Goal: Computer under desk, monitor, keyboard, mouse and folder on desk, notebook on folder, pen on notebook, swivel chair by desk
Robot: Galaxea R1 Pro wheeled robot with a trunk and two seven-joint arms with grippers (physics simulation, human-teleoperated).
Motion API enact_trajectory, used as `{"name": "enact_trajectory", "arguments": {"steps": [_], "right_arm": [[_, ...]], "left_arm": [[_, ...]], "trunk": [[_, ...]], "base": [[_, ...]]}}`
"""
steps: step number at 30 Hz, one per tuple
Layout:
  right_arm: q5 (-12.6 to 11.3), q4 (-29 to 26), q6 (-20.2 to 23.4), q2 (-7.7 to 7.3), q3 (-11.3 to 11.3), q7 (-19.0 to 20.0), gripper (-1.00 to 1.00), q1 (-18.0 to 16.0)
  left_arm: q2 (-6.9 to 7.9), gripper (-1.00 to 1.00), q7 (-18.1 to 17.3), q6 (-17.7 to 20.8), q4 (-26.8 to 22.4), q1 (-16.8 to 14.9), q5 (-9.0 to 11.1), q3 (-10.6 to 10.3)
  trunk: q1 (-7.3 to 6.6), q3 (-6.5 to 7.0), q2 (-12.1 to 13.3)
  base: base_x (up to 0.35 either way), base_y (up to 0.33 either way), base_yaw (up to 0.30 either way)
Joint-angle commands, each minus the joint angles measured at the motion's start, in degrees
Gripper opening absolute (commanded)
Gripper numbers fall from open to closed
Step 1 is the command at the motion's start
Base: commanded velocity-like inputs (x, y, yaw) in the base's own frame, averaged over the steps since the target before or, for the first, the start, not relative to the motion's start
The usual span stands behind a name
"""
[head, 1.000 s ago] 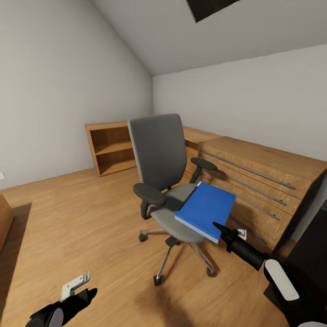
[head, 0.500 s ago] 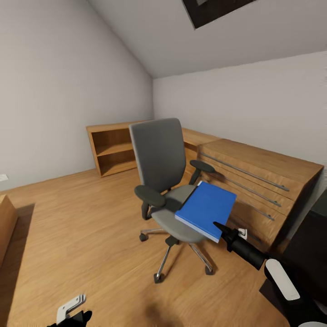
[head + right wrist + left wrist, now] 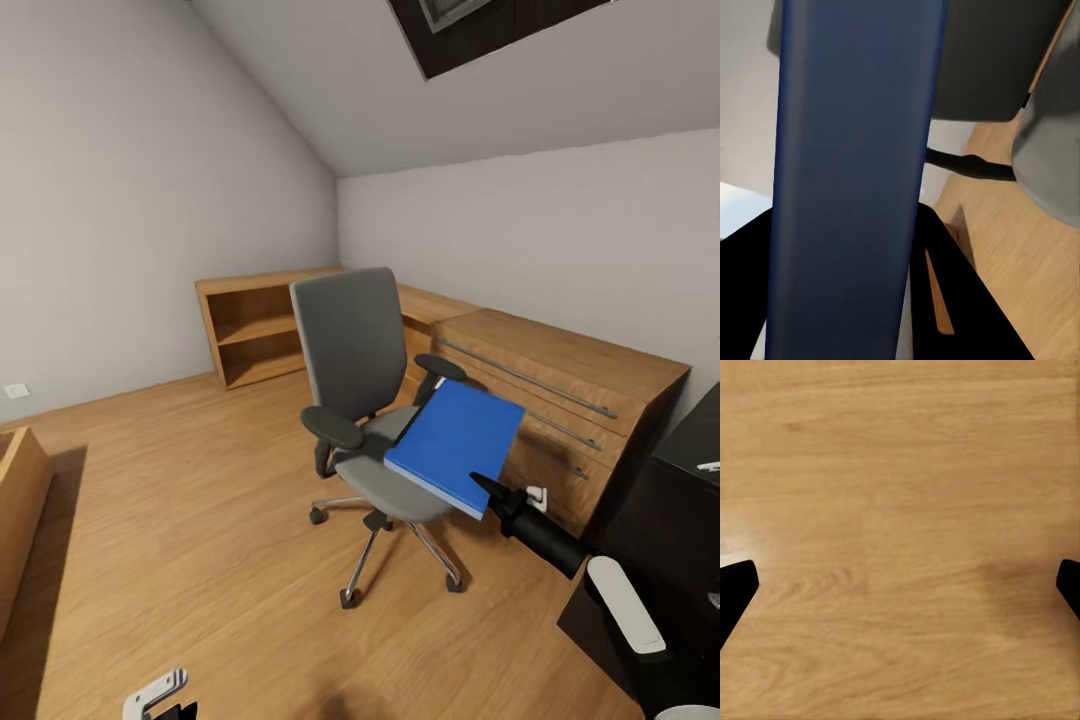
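Right tool (image 3: 487,490) clamped on blue folder (image 3: 455,447), held tilted just above swivel chair (image 3: 375,400) seat. Left tool (image 3: 900,585) spread apart over wooden floor (image 3: 200,520). Folder step; next likely carry it to desk.

The right arm reaches forward and up from the lower right of the head view, its white-and-black forearm leading to a slim black wrist. The right gripper (image 3: 487,492) is clamped on the near edge of the blue folder (image 3: 455,445), holding it tilted in the air. In the right wrist view, the black fingers (image 3: 945,300) sit on either side of the folder's spine (image 3: 855,180), pressed against it.

The left arm hangs low, barely entering the head view's bottom edge. In the left wrist view, the left gripper (image 3: 900,585) points straight down, its two dark fingertips (image 3: 735,585) spread wide at opposite sides, apparently holding nothing.
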Motion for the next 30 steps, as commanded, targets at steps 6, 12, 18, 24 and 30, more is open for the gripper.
{"name": "enact_trajectory", "arguments": {"steps": [6, 12, 18, 24, 30], "right_arm": [[3.8, -7.4, 0.2, 0.0, -0.1, -7.0, -1.0, 0.4], [7.5, -19.5, 0.5, 0.0, -0.3, -17.2, -1.0, 3.8], [8.0, -26.6, 1.4, 0.0, -0.4, -22.1, -1.0, 5.9], [8.1, -28.0, 3.8, 0.0, -1.4, -26.9, -1.0, 6.3], [7.8, -28.2, 4.5, 0.05, -2.0, -29.8, -1.0, 6.4]], "left_arm": [[0.01, 1.0, 0.5, -0.8, 1.8, 0.0, 0.2, -0.1], [0.03, 1.0, 0.5, -1.0, 2.2, 0.0, 0.1, -0.2], [0.04, 1.0, 0.5, -1.0, 2.8, 0.0, 0.1, -0.2], [0.04, 1.0, 0.6, -1.1, 3.0, 0.0, 0.1, -0.2], [0.04, 1.0, 0.6, -1.1, 3.0, 0.0, 0.1, -0.2]], "trunk": [[-1.34, 1.03, 2.4], [-2.65, 2.1, 4.8], [-3.97, 3.18, 7.2], [-5.29, 4.26, 9.6], [-6.61, 5.33, 12.0]], "base": [[-0.006, 0.0, 0.0], [0.0, 0.0, 0.0], [0.0, 0.0, 0.0], [0.0, 0.0, 0.0], [0.0, 0.0, 0.0]]}}
